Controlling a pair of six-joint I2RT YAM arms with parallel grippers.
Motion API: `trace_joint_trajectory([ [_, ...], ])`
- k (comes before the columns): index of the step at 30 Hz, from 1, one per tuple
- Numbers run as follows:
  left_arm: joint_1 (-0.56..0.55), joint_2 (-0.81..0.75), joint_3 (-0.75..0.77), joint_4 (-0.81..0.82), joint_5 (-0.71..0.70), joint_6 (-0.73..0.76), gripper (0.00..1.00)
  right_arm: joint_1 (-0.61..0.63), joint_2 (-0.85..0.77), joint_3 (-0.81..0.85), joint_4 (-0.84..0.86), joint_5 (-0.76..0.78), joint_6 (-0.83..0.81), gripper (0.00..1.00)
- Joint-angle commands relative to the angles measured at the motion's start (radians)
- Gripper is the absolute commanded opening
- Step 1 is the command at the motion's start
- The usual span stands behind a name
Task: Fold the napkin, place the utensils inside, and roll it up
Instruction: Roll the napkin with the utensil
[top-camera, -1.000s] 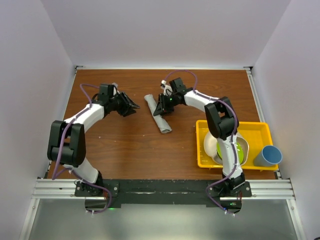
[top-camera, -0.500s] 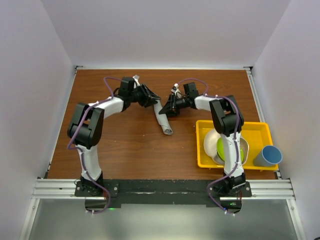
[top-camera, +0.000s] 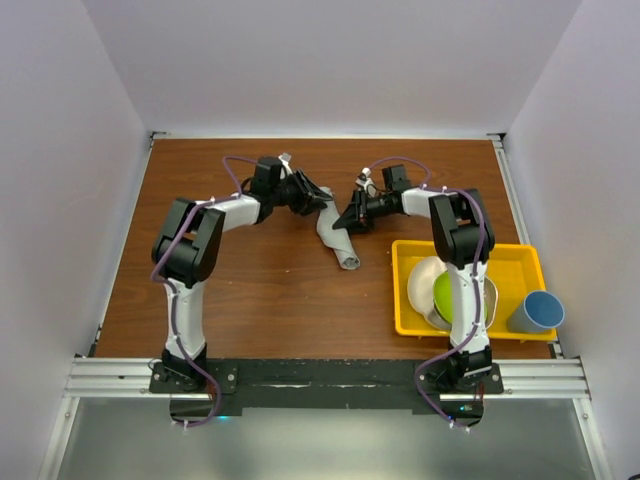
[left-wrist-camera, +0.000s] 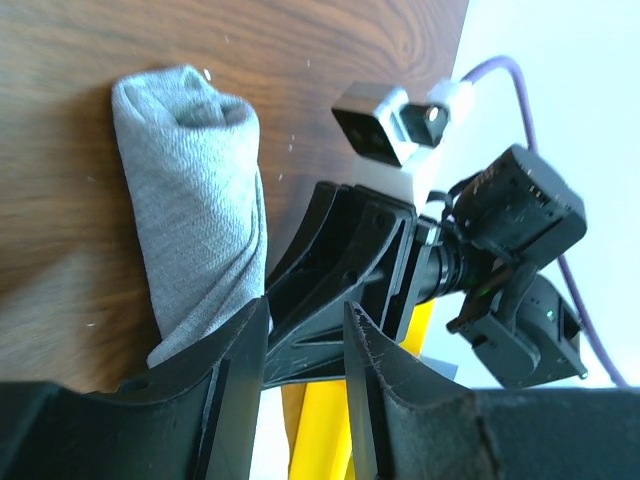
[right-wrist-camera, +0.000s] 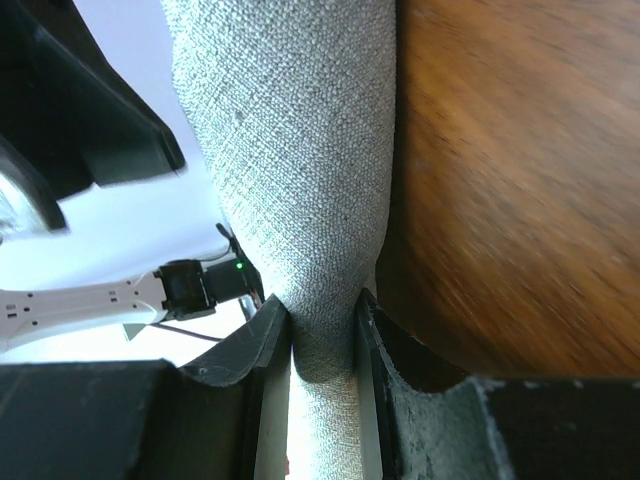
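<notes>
The napkin (top-camera: 340, 240) is a light grey roll lying on the brown table at mid-back. My right gripper (top-camera: 350, 219) is shut on the roll's middle; in the right wrist view the cloth (right-wrist-camera: 300, 150) is pinched between both fingers (right-wrist-camera: 322, 305). My left gripper (top-camera: 321, 199) is just left of the roll's far end, facing the right gripper. In the left wrist view its jaws (left-wrist-camera: 305, 315) stand apart with nothing between them, and the roll (left-wrist-camera: 195, 200) lies beside the left finger. The spoon is hidden.
A yellow tray (top-camera: 520, 255) at the right holds a white plate (top-camera: 420, 285) and a green bowl (top-camera: 455, 298). A blue cup (top-camera: 536, 312) stands in the right end of the tray. White walls enclose the table on three sides.
My left arm has swung right to the roll's far end. My right gripper has moved right, and the roll has shifted right with it.
</notes>
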Motion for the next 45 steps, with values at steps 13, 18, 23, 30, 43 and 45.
trace_joint_trajectory([
  [13, -0.069, 0.119, 0.142, 0.111, 0.039, -0.069, 0.40, -0.076, 0.012, 0.156, -0.439, 0.255, -0.314, 0.60],
  [18, -0.081, 0.127, 0.179, 0.105, 0.030, -0.075, 0.39, -0.076, -0.062, 0.193, -0.517, 0.360, -0.387, 0.73],
  [23, -0.081, 0.122, 0.180, 0.096, 0.027, -0.068, 0.39, -0.058, -0.171, 0.158, -0.516, 0.419, -0.380, 0.78],
  [30, -0.083, 0.151, 0.180, 0.098, 0.031, -0.062, 0.38, 0.025, -0.266, 0.063, -0.488, 0.531, -0.415, 0.82],
  [43, -0.083, 0.271, 0.271, 0.101, 0.042, -0.051, 0.38, 0.065, -0.327, -0.076, -0.450, 0.781, -0.453, 0.73],
  [45, -0.081, 0.280, 0.295, 0.075, 0.044, -0.036, 0.38, 0.065, -0.329, -0.070, -0.463, 0.776, -0.455, 0.70],
])
